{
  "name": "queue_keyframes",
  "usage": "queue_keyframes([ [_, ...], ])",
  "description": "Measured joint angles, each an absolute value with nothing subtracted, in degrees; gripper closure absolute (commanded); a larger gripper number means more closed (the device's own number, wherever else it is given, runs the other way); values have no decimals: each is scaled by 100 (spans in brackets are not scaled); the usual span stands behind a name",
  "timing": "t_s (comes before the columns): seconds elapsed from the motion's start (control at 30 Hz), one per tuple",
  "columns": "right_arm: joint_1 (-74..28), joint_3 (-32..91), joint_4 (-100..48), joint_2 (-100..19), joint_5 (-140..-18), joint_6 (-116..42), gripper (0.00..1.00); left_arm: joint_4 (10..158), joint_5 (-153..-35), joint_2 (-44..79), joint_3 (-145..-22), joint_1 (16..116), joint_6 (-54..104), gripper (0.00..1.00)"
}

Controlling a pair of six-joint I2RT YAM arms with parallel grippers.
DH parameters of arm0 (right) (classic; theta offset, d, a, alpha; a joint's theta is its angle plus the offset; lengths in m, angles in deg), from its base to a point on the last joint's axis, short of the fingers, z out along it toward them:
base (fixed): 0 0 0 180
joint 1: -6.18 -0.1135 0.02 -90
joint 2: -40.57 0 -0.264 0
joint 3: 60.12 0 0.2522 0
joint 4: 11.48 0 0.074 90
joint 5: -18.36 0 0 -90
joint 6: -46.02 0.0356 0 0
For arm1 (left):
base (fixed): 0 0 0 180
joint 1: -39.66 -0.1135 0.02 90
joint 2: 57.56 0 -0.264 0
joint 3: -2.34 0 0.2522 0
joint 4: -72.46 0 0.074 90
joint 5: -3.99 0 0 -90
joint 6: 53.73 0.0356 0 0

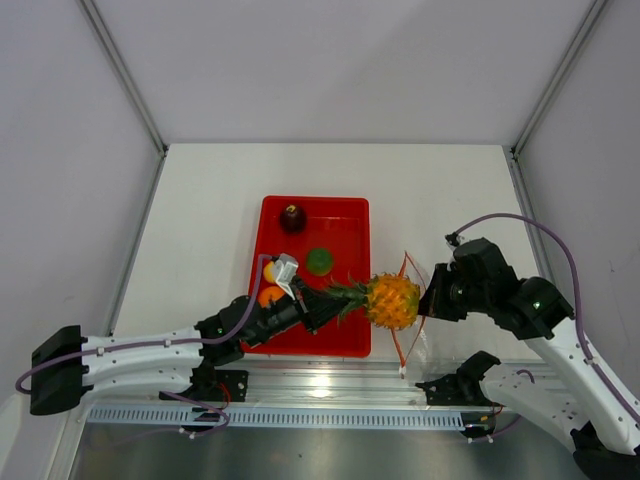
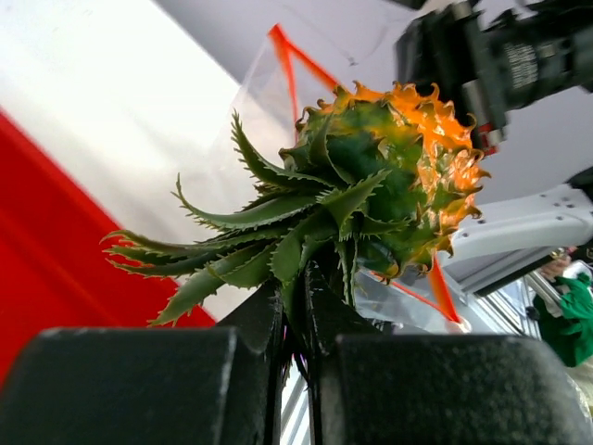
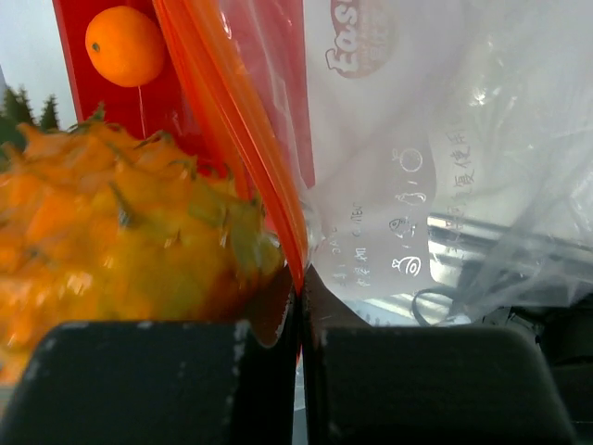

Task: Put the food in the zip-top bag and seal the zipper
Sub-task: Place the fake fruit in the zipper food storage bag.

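A: Which step rn?

B: Loading the 1st fruit, I'd say. Left gripper [image 2: 301, 306] has its fingers pinched narrow on the green crown of the pineapple [image 1: 392, 300]. The fruit body sticks out just past the fingertips, lifted off the table.

A: And the right?

B: Right gripper [image 3: 298, 306] has its fingers nearly together, clamped on the mouth edge of the zip-top bag [image 3: 445, 139]. The zipper [image 3: 241, 139] runs up from between the fingertips, and the clear film hangs to one side of them.

A: Pineapple inside yet?

B: Can't tell for sure. Its body is right at the mouth, touching or nearly touching the strip, just beside the right fingertips. Prob not fully in.

A: Other fruit?

B: All behind the left fingers in the red tray [image 1: 345, 235]. Orange [image 1: 270, 296] and pear [image 1: 268, 271] sit close by the left wrist. Green fruit [image 1: 319, 261] and dark red fruit [image 1: 292, 217] lie further off. None bagged.

A: Next move?

B: IMO push the pineapple body-first past the strip, w/ the right fingers keeping the mouth held open. Let go of the crown only once it's deep enough not to tip out. The spiky skin could snag the film, so go slow. Sealing comes last.
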State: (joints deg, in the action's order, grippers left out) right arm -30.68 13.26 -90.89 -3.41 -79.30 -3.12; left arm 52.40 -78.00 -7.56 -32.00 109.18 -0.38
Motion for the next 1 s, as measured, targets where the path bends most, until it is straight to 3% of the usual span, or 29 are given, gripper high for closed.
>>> queue_keyframes([
  [0.37, -2968, 1337, -8888, -422, -8142, -395, 100, 6702, -7525, -868, -3336, 10918, -129, 99],
  [0.63, -2957, 1341, -8824, -580, -8099, -554, 100, 7683, -7933, -361, -4284, 10916, -245, 99],
  [1.0, -2917, 1409, -9076, -667, -7688, -801, 100, 7952, -8690, 236, -4984, 10890, -302, 99],
])
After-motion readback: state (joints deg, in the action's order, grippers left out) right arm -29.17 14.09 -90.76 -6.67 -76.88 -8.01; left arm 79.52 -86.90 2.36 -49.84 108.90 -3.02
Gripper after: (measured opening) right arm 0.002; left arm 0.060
